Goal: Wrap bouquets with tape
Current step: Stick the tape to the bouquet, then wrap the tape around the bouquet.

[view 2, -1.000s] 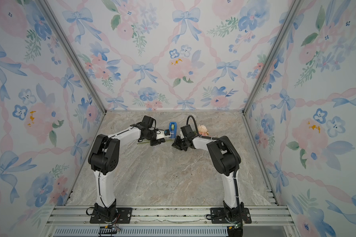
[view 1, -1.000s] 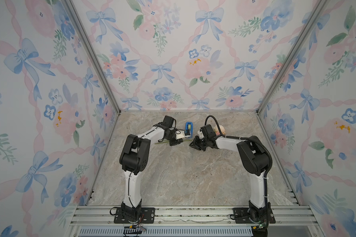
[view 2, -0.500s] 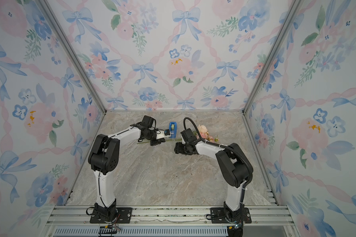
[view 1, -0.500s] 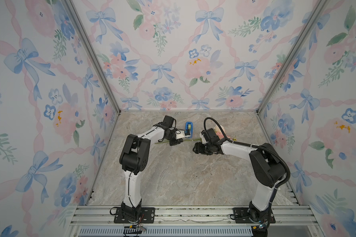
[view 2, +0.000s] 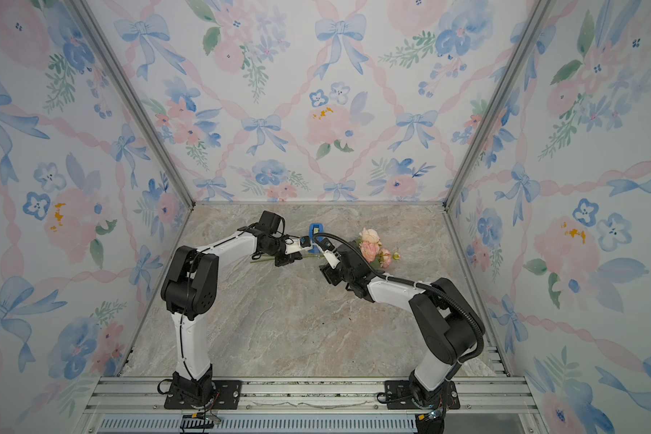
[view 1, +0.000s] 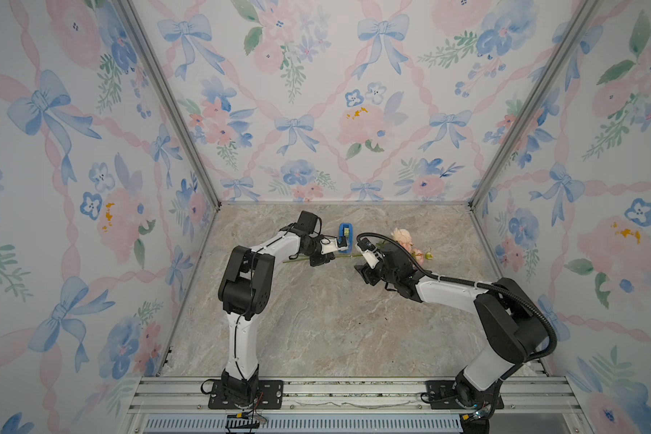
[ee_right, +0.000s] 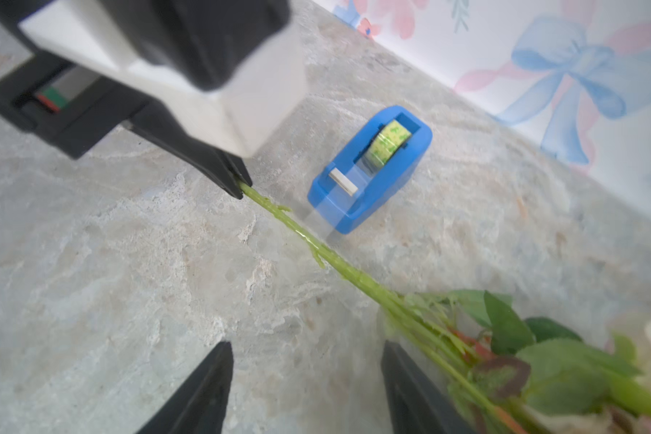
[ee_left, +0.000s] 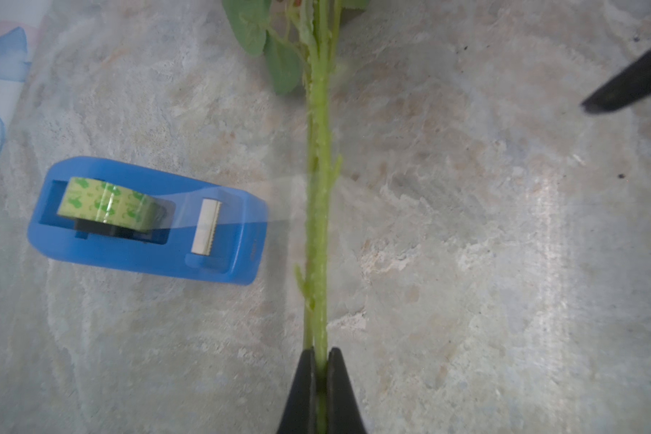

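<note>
The bouquet lies on the stone table with its pink and peach blooms to the right and its green stems running left. My left gripper is shut on the stems. The tape sits in a blue dispenser just behind the stems. A clear strip of it reaches from the cutter to the stems. My right gripper stands open in front of the stems, with only table between its fingers.
The marble-look table is boxed in by flowered walls on three sides, the back wall close behind the dispenser. One finger of the right gripper shows at the edge of the left wrist view.
My right gripper has opened and lifted higher above the table, its elbow swinging out to the right. The left gripper has kept its hold in place.
</note>
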You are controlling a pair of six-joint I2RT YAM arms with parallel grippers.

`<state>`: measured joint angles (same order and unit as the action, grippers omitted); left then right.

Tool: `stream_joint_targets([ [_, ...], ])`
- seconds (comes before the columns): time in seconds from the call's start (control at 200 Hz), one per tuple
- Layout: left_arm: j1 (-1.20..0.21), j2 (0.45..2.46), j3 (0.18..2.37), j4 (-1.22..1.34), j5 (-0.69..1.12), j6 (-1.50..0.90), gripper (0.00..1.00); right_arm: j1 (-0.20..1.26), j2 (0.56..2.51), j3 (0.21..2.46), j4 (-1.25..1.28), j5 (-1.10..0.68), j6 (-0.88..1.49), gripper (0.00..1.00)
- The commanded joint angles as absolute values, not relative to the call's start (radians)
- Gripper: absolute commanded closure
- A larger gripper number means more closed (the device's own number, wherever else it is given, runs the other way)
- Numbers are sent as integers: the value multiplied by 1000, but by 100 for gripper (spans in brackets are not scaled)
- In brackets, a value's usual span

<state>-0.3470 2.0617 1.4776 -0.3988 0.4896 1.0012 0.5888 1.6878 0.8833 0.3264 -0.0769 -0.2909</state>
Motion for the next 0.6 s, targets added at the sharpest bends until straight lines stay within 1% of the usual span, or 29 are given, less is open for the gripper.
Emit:
stream_joint_targets([
  [0.0, -343, 2033, 1499, -436, 571, 1027, 100, 539, 1721, 863, 475, -242, -549, 38],
  [0.045, -343, 2033, 1498, -436, 569, 1026, 100, 519, 1726, 878, 471, -311, -557, 38],
  [0.09, -342, 2034, 1497, -436, 567, 1027, 100, 506, 1733, 912, 415, -363, -583, 38],
  [0.155, -344, 2035, 1494, -436, 563, 1028, 100, 509, 1755, 983, 284, -352, -647, 40],
  [0.205, -341, 2033, 1489, -436, 564, 1034, 100, 492, 1768, 1011, 264, -368, -632, 42],
  [0.28, -341, 2033, 1484, -436, 564, 1041, 100, 430, 1797, 1052, 255, -490, -590, 41],
  [0.35, -341, 2036, 1486, -436, 568, 1040, 100, 405, 1839, 1140, 117, -564, -631, 39],
  [0.42, -341, 2039, 1489, -435, 572, 1038, 100, 408, 1889, 1228, -24, -549, -688, 37],
  [0.515, -341, 2038, 1489, -436, 579, 1037, 100, 409, 1933, 1312, -139, -564, -728, 34],
  [0.56, -341, 2036, 1489, -437, 579, 1037, 100, 412, 1949, 1338, -183, -561, -765, 30],
  [0.595, -341, 2034, 1489, -436, 581, 1037, 100, 418, 1969, 1371, -226, -536, -791, 30],
])
